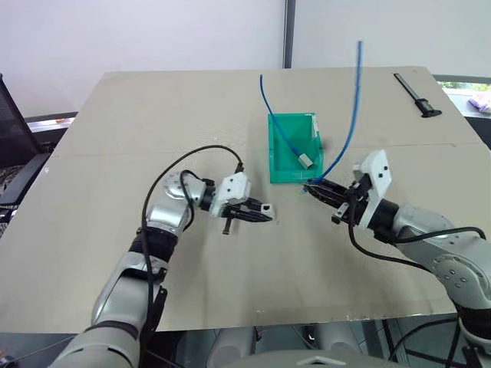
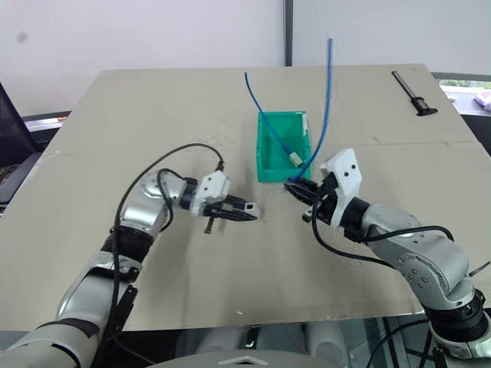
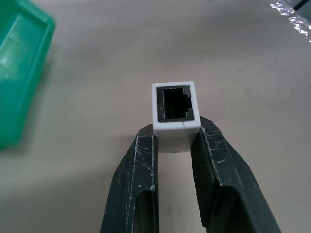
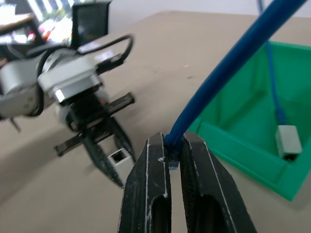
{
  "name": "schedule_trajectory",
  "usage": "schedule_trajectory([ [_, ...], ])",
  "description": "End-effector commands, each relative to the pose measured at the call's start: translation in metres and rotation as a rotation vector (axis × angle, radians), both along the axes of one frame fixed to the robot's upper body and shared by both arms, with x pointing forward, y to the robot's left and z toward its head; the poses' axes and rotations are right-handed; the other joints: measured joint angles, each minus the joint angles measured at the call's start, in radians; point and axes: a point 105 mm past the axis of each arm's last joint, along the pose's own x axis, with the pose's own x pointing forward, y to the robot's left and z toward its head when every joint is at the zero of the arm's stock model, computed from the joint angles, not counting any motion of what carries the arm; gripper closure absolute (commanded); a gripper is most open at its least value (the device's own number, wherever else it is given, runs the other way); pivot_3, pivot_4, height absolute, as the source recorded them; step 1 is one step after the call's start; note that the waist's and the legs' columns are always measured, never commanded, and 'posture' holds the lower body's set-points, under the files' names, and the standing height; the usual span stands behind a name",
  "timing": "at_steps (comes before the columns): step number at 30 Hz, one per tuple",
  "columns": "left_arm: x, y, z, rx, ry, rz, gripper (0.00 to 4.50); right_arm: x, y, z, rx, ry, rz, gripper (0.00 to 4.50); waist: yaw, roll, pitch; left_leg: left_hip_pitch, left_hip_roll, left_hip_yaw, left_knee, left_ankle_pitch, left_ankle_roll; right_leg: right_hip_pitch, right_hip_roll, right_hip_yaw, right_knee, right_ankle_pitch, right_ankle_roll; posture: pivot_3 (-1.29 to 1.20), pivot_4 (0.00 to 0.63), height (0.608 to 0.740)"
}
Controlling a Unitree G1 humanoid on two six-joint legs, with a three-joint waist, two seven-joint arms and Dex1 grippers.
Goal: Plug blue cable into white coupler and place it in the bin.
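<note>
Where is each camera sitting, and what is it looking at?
Head views: from the robot's head, down over the table; both arms show.
Left wrist view: along the left gripper, shut on the white coupler.
Right wrist view: along the right gripper, shut on the blue cable.
Shared: the bin.

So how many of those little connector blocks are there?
2. One white coupler is clamped in the left end effector above the table. A pale grey one lies inside the green bin, on a blue cable's end. The bin's walls could hide more.
</note>
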Motion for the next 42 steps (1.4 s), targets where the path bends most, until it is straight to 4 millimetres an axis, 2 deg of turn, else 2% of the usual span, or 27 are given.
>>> schedule_trajectory([
  [1, 0.002, -0.013, 0.002, 0.044, -0.054, -0.015, 4.15, 0.001, 0.008, 0.004, -0.086, -0.073, 0.088, 4.50, 0.000, 0.000, 0.000, 0.000, 0.000, 0.000, 0.000, 0.000, 0.000, 0.000, 0.000, 0.000, 0.000, 0.000, 0.000, 0.00, 0.150, 0.740],
  [5, 0.002, -0.013, -0.007, 0.091, -0.058, -0.007, 4.15, 0.006, 0.016, -0.002, -0.161, -0.093, 0.141, 4.50, 0.002, 0.000, 0.000, 0.000, 0.000, 0.000, 0.000, 0.000, 0.000, 0.000, 0.000, 0.000, 0.000, 0.000, 0.000, 0.00, 0.150, 0.740],
  [8, 0.004, -0.014, -0.015, 0.148, -0.064, 0.013, 4.15, 0.006, 0.028, -0.017, -0.256, -0.087, 0.223, 4.50, 0.004, 0.000, 0.000, 0.000, 0.000, 0.000, 0.000, 0.000, 0.000, 0.000, -0.001, 0.000, -0.001, 0.000, 0.000, 0.00, 0.150, 0.740],
  [12, 0.005, -0.016, -0.012, 0.161, -0.080, 0.019, 4.15, 0.011, 0.035, -0.029, -0.298, -0.074, 0.259, 4.50, 0.007, 0.000, 0.000, 0.000, 0.000, -0.001, 0.001, 0.000, 0.000, 0.001, -0.001, -0.001, -0.001, 0.000, 0.000, 0.00, 0.150, 0.740],
  [20, 0.002, -0.021, -0.003, 0.169, -0.098, 0.009, 4.15, 0.016, 0.042, -0.041, -0.353, -0.066, 0.308, 4.50, 0.006, 0.000, 0.000, 0.000, -0.001, -0.001, 0.001, 0.000, 0.000, 0.001, -0.001, -0.001, 0.000, 0.000, 0.000, 0.00, 0.150, 0.740],
  [28, 0.000, -0.022, -0.001, 0.170, -0.100, 0.005, 4.15, 0.016, 0.035, -0.054, -0.434, -0.033, 0.342, 4.50, 0.006, 0.000, 0.000, 0.000, -0.001, -0.001, 0.001, 0.000, 0.000, 0.001, -0.001, -0.001, 0.000, 0.000, 0.000, 0.00, 0.150, 0.740],
  [35, 0.000, -0.023, -0.001, 0.165, -0.099, 0.013, 4.15, 0.011, 0.027, -0.056, -0.464, 0.016, 0.384, 4.50, 0.006, 0.000, 0.000, 0.000, -0.001, -0.002, 0.001, 0.000, 0.000, 0.001, -0.001, -0.001, 0.000, 0.000, 0.000, 0.00, 0.150, 0.740],
  [42, 0.000, -0.025, -0.001, 0.160, -0.101, 0.011, 4.15, 0.019, 0.024, -0.064, -0.509, 0.036, 0.369, 4.50, 0.007, 0.000, 0.000, 0.000, -0.001, -0.002, 0.001, 0.000, 0.000, 0.001, -0.001, -0.001, 0.000, 0.000, 0.000, 0.00, 0.150, 0.740],
])
